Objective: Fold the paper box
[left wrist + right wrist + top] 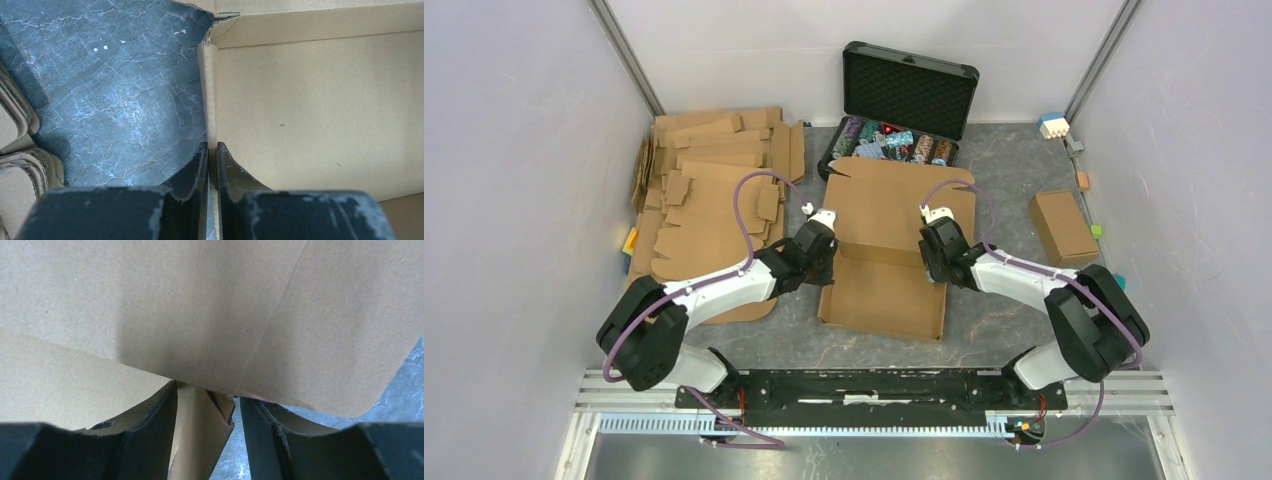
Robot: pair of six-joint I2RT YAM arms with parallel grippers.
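Paper box (886, 215) lying mid-table (1004, 330), a gripper standing at each of its side walls.
The big corrugated sheet is sitting partly formed between the two arms, just in front of the open black case (909, 85). It is looking light and stiff but springy at the creases, and likely crushing if squeezed hard, so the thin upright side walls near the fold lines are seeming the best holds. The left gripper (211, 150) is pinching the left wall, fingers nearly together on cardboard. The right gripper (207, 395) is straddling the folded right wall, fingers apart, not clamping.
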